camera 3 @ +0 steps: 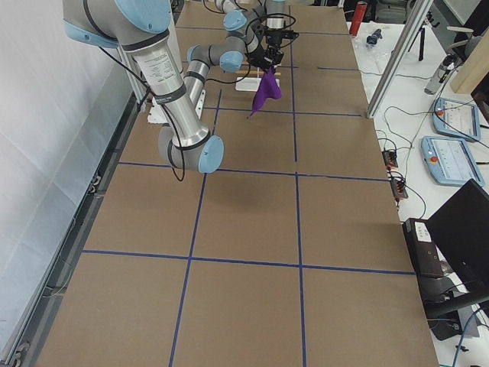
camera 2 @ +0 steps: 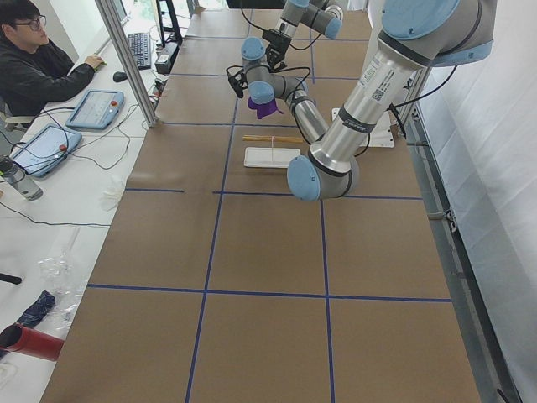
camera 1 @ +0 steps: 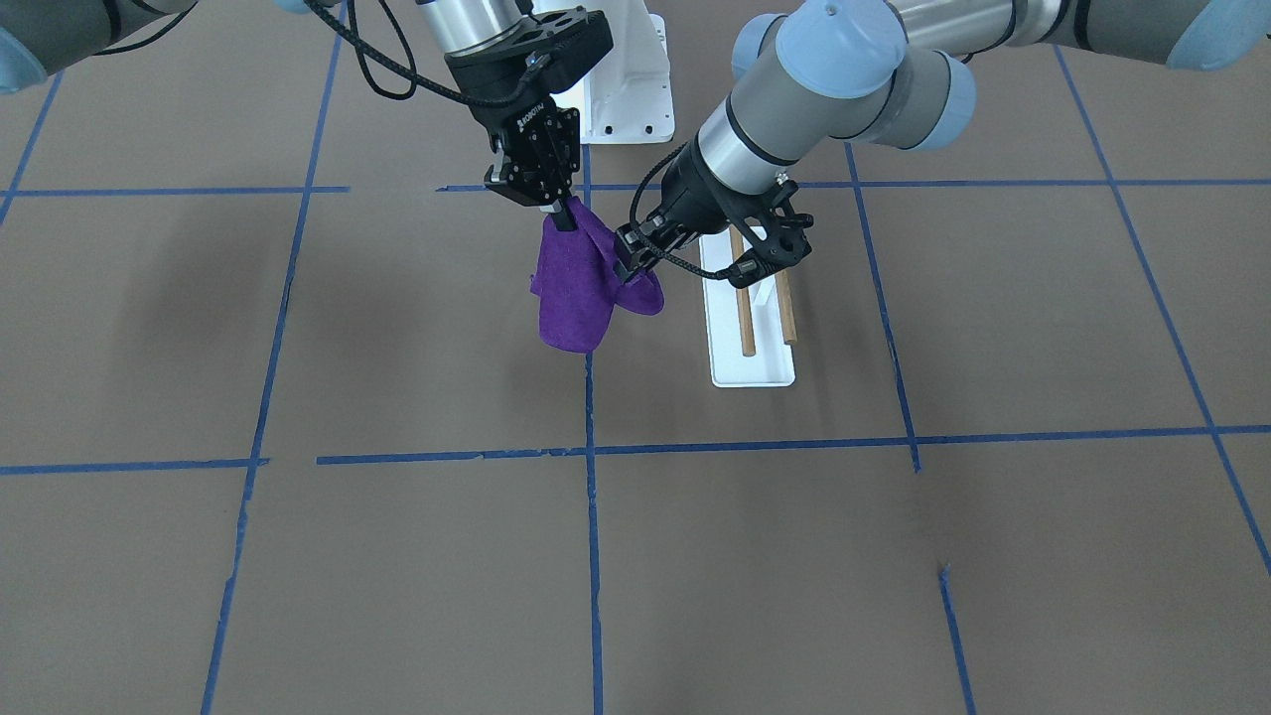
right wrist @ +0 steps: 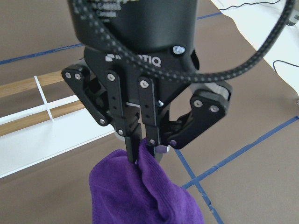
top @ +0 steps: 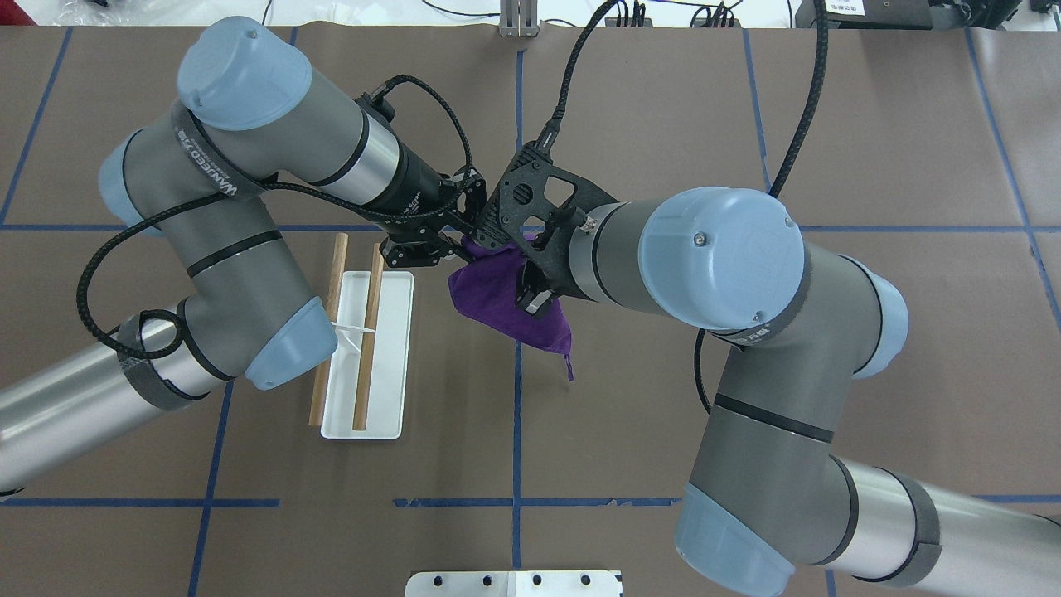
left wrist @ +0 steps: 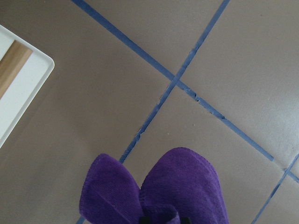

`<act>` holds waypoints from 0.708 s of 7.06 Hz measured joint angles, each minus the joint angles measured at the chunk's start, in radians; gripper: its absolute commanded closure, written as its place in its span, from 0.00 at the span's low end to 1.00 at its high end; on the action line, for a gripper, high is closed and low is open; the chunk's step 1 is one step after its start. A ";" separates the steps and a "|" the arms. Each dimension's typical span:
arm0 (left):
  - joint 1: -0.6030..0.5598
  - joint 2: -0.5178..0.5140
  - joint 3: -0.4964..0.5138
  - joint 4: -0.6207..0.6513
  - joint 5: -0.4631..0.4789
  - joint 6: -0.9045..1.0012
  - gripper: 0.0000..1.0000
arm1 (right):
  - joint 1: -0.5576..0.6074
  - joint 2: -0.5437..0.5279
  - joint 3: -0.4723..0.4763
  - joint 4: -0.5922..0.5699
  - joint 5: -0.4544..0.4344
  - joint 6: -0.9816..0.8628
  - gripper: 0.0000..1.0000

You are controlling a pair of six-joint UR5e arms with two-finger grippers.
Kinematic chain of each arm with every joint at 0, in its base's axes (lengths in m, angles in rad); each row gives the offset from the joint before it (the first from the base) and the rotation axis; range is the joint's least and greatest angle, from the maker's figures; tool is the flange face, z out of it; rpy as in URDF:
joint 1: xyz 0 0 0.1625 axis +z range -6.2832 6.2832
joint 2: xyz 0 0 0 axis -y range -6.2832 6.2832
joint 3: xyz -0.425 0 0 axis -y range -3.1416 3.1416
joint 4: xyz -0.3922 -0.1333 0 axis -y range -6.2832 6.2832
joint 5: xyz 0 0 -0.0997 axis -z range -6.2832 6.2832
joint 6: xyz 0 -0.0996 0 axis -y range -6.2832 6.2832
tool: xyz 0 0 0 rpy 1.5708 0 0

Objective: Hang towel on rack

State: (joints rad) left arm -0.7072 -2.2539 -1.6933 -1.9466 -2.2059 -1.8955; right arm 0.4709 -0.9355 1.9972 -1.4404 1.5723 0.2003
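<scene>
Reading the towel (camera 1: pixel 581 298) as light, soft and floppy, I favour its top edge for grip: left gripper (right wrist: pixel 142 149) is still closing on cloth there and right gripper (camera 1: pixel 564 216) pinches it, towel hanging at 2 o'clock from the rack (top: pixel 391 356), overhead view.

Lighting: bright, even, diffuse, from overhead.
Shadows: soft, faint grey patches on table (camera 1: pixel 179 288).
Glare: mild sheen on bare-metal arm tubes (top: pixel 50 414); white blow-out along the overhead view's far edge.
Focus: fixed views sharp; nearest folds of towel (left wrist: pixel 154 191) slightly soft.
Distortion: wide-angle convergence in side views.
</scene>
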 measured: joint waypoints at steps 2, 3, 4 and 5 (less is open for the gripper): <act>0.000 0.002 -0.001 0.000 0.000 0.003 1.00 | 0.000 -0.001 0.000 0.000 0.001 0.000 1.00; 0.000 0.003 -0.003 0.000 0.000 0.004 1.00 | 0.000 -0.001 0.000 0.000 0.001 -0.001 1.00; -0.001 0.003 -0.005 0.000 0.000 0.005 1.00 | 0.001 -0.001 0.001 0.000 0.001 -0.001 0.62; -0.001 0.003 -0.007 0.000 0.000 0.005 1.00 | 0.002 0.000 0.002 0.000 0.002 0.002 0.01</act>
State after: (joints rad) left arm -0.7085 -2.2504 -1.7005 -1.9466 -2.2059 -1.8900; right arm 0.4728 -0.9358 1.9996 -1.4407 1.5746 0.2025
